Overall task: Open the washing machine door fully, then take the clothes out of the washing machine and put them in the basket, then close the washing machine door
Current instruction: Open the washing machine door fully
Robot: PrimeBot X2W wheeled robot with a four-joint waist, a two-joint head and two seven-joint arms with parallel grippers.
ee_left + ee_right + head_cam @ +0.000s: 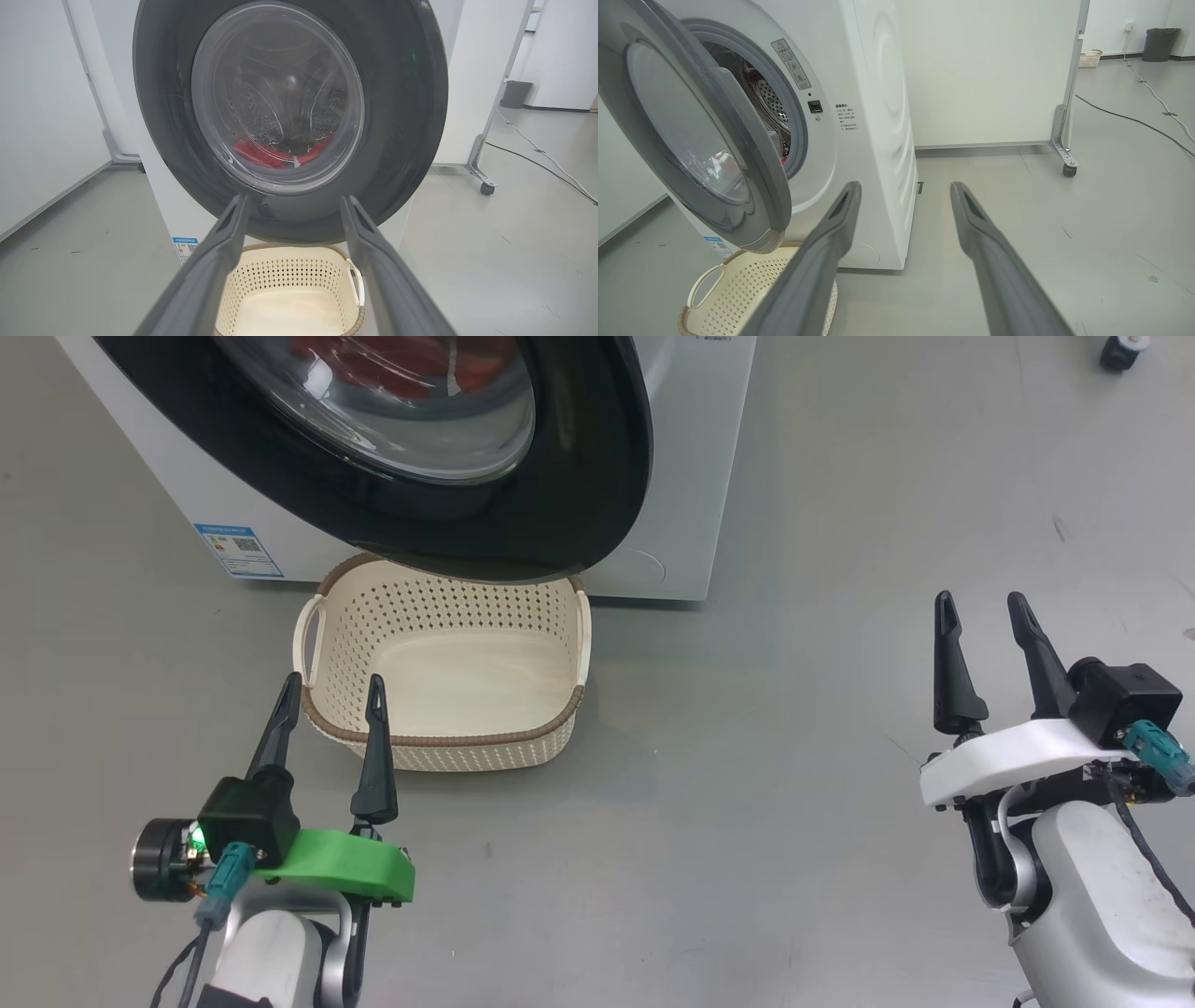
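On washer front, door ajar, glossy blk rim, clear glass

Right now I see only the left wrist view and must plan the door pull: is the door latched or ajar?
Observer: Ajar; the right wrist view shows the washing machine door swung partway off the gasket.
Operator: Where's the right end effector?
Observer: In the head view, the right end effector is open above the floor, right of the washing machine, touching nothing.
Operator: Does the door overhang the basket?
Observer: Yes; from the head view its lower rim covers the far edge of the basket.
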